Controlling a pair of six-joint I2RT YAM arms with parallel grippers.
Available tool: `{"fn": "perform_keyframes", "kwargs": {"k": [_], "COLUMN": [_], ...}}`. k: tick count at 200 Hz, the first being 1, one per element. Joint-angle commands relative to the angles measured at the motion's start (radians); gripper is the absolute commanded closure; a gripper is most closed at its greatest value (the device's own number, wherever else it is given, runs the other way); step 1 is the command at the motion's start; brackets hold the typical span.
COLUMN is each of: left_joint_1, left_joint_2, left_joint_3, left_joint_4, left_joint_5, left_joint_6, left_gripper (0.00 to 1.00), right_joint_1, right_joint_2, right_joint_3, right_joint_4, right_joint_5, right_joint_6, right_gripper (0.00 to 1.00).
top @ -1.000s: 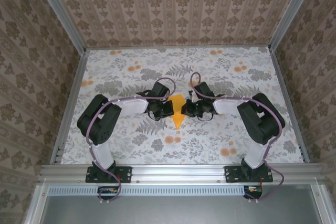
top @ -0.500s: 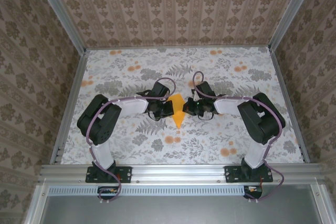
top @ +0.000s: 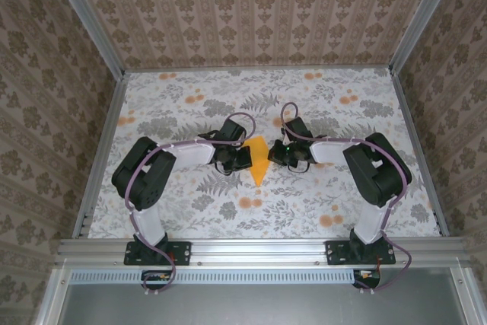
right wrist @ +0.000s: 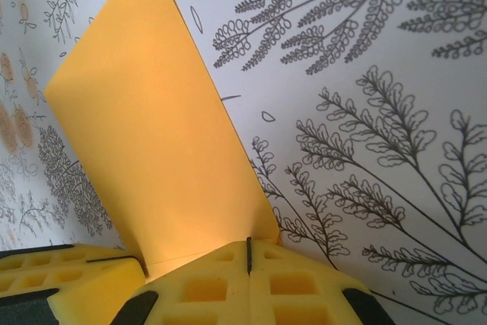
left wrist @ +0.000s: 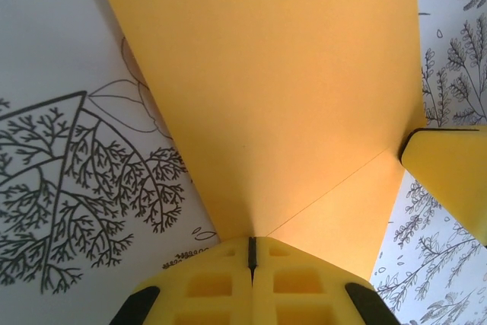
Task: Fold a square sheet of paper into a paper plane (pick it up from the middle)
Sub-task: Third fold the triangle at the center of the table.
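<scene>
Top external: the paper (top: 259, 159), orange-yellow and folded to a pointed shape, sits at about the middle of the surface (top: 152, 211), which is covered with floral cloth. Its tip points at the near edge, its wider part toward the far edge. The left gripper (top: 243, 159) is at the paper's left side and the right gripper (top: 275, 156) at its right side. Both arms bend inward from the near edge and face each other across the paper. Whether the jaws are spread is too small to tell here. Left wrist: the left gripper (left wrist: 251, 253) has its yellow fingers pressed together with only a thin seam between them, pinching the paper's (left wrist: 266, 74) near edge. The sheet rises away from the fingers as a broad panel, with a crease line running off to the right. A yellow finger (left wrist: 456, 176) of the right gripper sits at the paper's right edge. Cloth (left wrist: 61, 74) shows on both sides. Right wrist: the right gripper (right wrist: 248, 253) also has its fingers pressed together, pinching the paper's (right wrist: 152, 150) lower corner. The sheet stands tilted, leaning left above the cloth (right wrist: 365, 112). Another yellow finger (right wrist: 68, 275), of the left gripper, is just beside it at lower left, against the paper's left edge.
</scene>
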Motion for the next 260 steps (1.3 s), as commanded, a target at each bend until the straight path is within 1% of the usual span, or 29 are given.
{"fn": "perform_keyframes", "kwargs": {"k": [1,9,27,53,70,82,94,121,132,164,191,224,241,260], "left_joint_1": [0.006,0.006,0.007,0.001,-0.017,-0.039,-0.072,-0.145,-0.167,-0.188,-0.189,-0.183,-0.179,-0.171], "left_joint_2": [0.011,-0.007,-0.065,-0.169,-0.229,-0.266,-0.292,-0.295,-0.278,-0.216,-0.191,-0.183,-0.17,-0.158], "left_joint_3": [0.013,0.018,0.027,-0.015,-0.073,-0.119,-0.17,-0.265,-0.285,-0.319,-0.329,-0.359,-0.365,-0.368], "left_joint_4": [-0.079,-0.079,-0.077,-0.017,0.045,0.1,0.161,0.294,0.327,0.405,0.392,0.352,0.337,0.329], "left_joint_5": [-0.04,-0.036,-0.033,-0.015,-0.012,-0.013,-0.023,-0.029,-0.029,-0.013,-0.005,-0.01,-0.006,-0.002], "left_joint_6": [0.063,0.07,0.078,0.033,-0.02,-0.064,-0.114,-0.236,-0.26,-0.328,-0.357,-0.386,-0.394,-0.395], "left_gripper": [1.0,0.98,0.92,0.75,0.7,0.7,0.72,0.85,0.89,0.97,1.0,1.0,1.0,1.0], "right_joint_1": [0.009,0.018,0.043,0.082,0.105,0.112,0.114,0.114,0.113,0.113,0.114,0.111,0.106,0.1], "right_joint_2": [-0.025,-0.041,-0.076,-0.125,-0.144,-0.149,-0.155,-0.16,-0.158,-0.152,-0.149,-0.151,-0.158,-0.176], "right_joint_3": [-0.052,-0.07,-0.117,-0.183,-0.199,-0.202,-0.207,-0.211,-0.211,-0.209,-0.207,-0.206,-0.204,-0.188], "right_joint_4": [-0.08,-0.08,-0.059,-0.005,0.003,0.003,0.007,0.013,0.015,0.016,0.012,0.02,0.054,0.107], "right_joint_5": [0.061,0.068,0.098,0.152,0.187,0.201,0.212,0.22,0.22,0.215,0.211,0.2,0.169,0.094], "right_joint_6": [0.049,0.077,0.156,0.295,0.349,0.377,0.394,0.406,0.406,0.405,0.4,0.383,0.349,0.256], "right_gripper": [0.99,0.99,0.99,0.99,0.99,0.99,0.99,0.99,0.99,1.0,0.99,0.99,0.99,0.97]}}
